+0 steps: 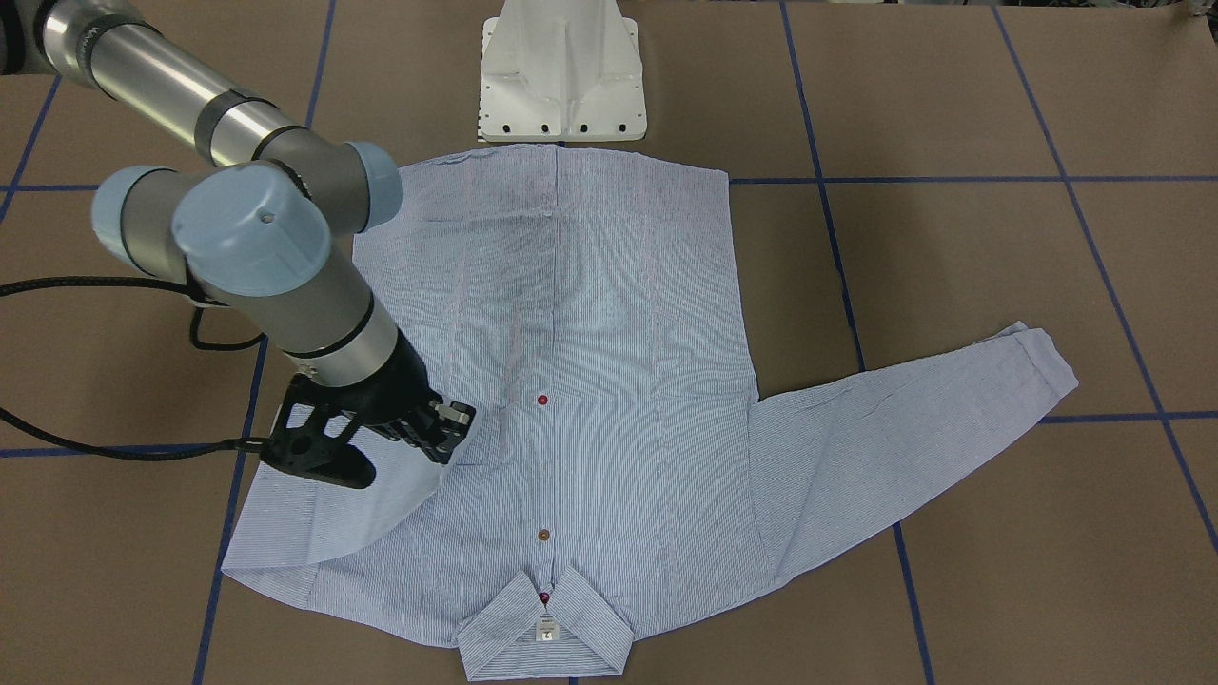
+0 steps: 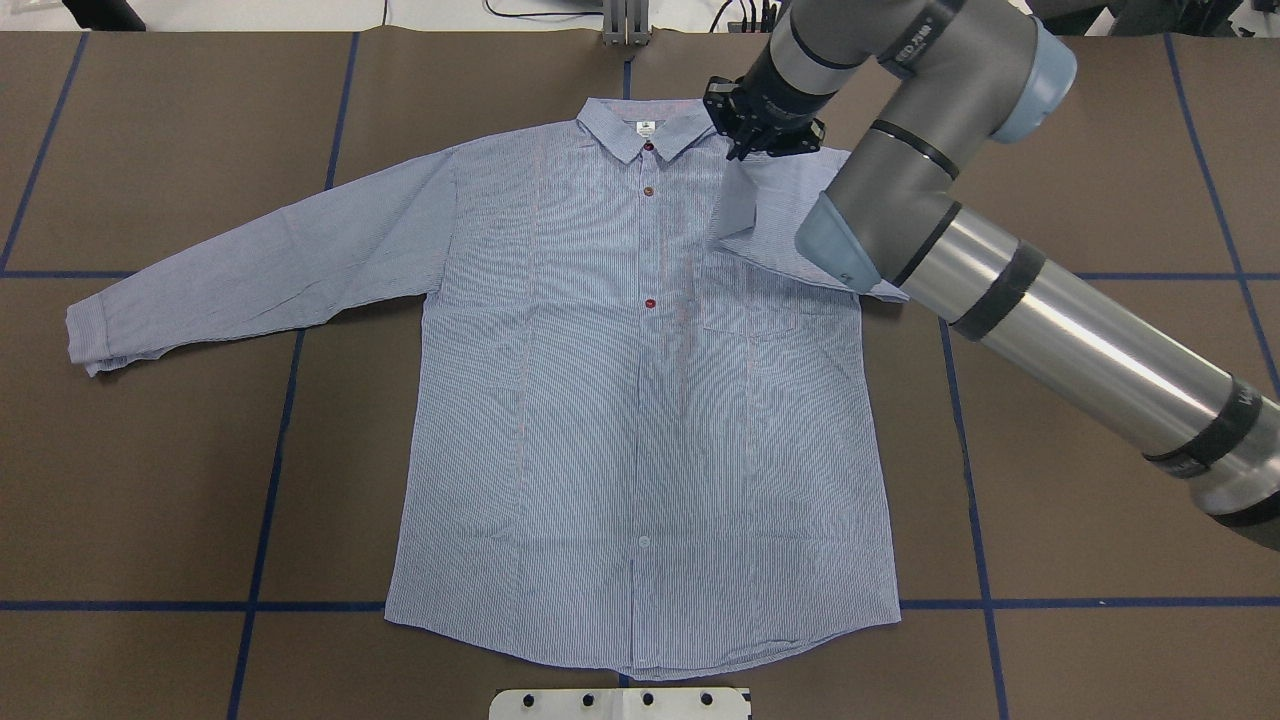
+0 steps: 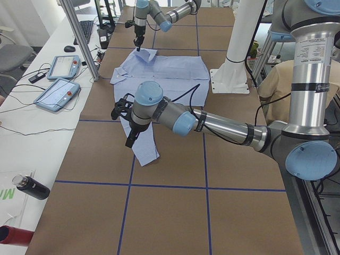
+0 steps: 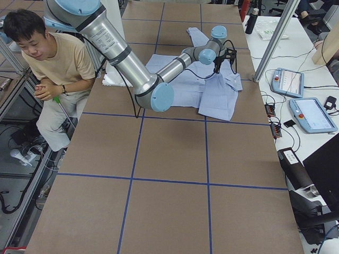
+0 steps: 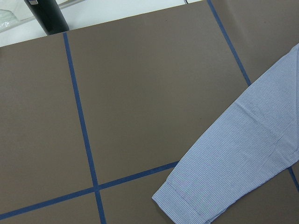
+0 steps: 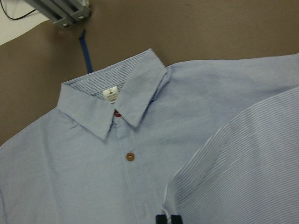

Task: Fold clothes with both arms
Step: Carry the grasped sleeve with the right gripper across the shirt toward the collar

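The striped shirt [image 2: 640,400] lies flat, front up and buttoned, with its collar [image 2: 648,128] on the far side from the base. My right gripper [image 2: 762,138] is shut on the shirt's right sleeve [image 2: 745,205] and holds it folded inward over the chest, just right of the collar. The right wrist view shows the fingertips [image 6: 161,219] pinched on the sleeve edge. The left sleeve [image 2: 260,260] lies stretched out, and its cuff [image 5: 187,200] shows in the left wrist view. My left gripper [image 3: 129,139] hangs above that sleeve; I cannot tell whether it is open or shut.
The white pedestal base [image 1: 563,71] stands at the shirt's hem. Blue tape lines [image 2: 270,450] cross the brown table. A person [image 4: 47,58] sits beside the table. Teach pendants [image 3: 58,93] and a black bottle [image 3: 32,187] lie on the side bench.
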